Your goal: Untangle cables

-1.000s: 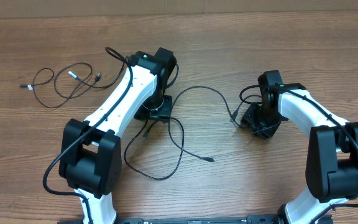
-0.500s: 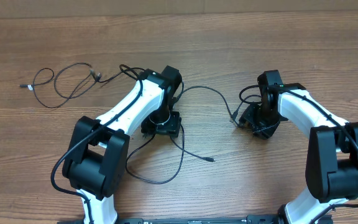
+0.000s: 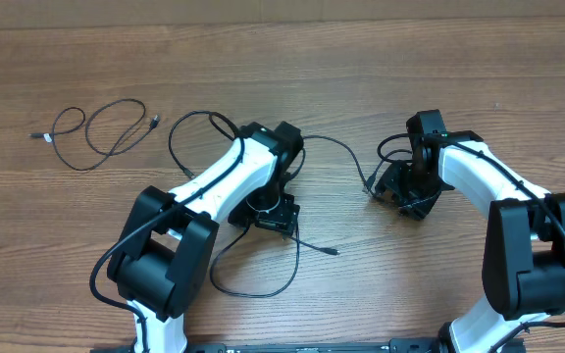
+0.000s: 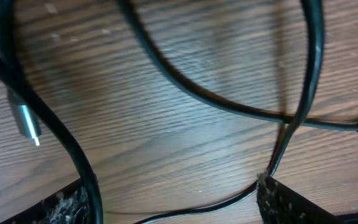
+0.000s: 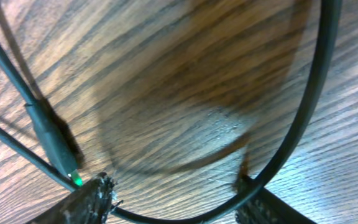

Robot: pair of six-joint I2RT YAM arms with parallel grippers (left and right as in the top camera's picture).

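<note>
One thin black cable point(image 3: 116, 104) lies in loose loops alone at the far left. A second black cable point(image 3: 336, 145) arcs from my left gripper point(image 3: 268, 211) to my right gripper point(image 3: 400, 191) and loops toward the front, its plug point(image 3: 333, 252) on the wood. In the left wrist view my left gripper point(image 4: 173, 205) is open low over the table, with cable strands point(image 4: 229, 106) crossing between its fingers and a silver plug point(image 4: 25, 121) at the left. In the right wrist view my right gripper point(image 5: 176, 205) is open, a cable point(image 5: 303, 118) runs between its fingertips, and a green-tipped plug point(image 5: 55, 146) lies beside it.
The wooden table point(image 3: 381, 69) stretches bare along the back. The thicker black cord point(image 3: 199, 118) fixed to my left arm loops above the table beside that arm.
My left arm has swung right and toward the front, dragging the front cable loop with it. The far-left cable now lies apart from the arm. My right arm has not moved.
</note>
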